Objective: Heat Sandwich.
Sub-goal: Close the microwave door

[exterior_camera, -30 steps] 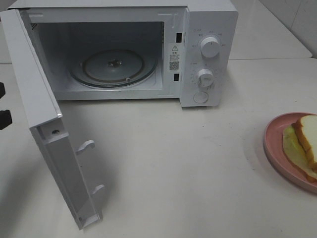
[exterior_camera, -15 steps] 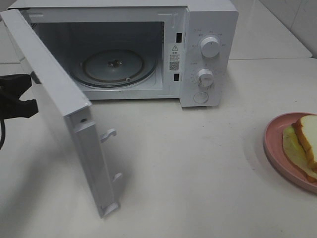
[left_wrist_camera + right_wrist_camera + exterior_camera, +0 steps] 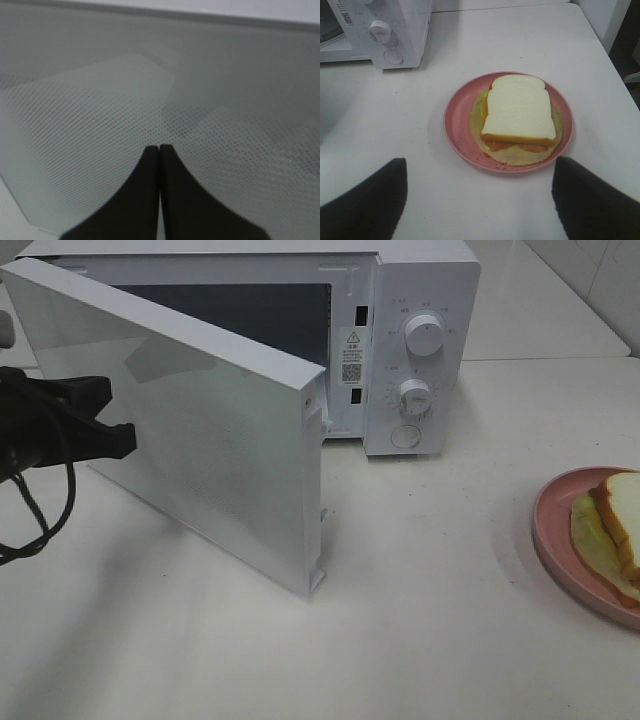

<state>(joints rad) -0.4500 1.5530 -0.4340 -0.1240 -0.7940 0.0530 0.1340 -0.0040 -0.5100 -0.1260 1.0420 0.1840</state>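
Sandwich (image 3: 519, 111) on round pink plate (image 3: 457, 120)

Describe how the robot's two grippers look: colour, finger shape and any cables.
The left gripper has matte black fingers that curve and taper to narrow tips. In the high view a thin black cable loops beneath it. The right gripper shows two broad black fingers with rounded ends. No markings are visible.

left gripper (image 3: 159, 148): black fingers pressed together | tips against microwave door (image 3: 150, 85) | dotted mesh window fills view
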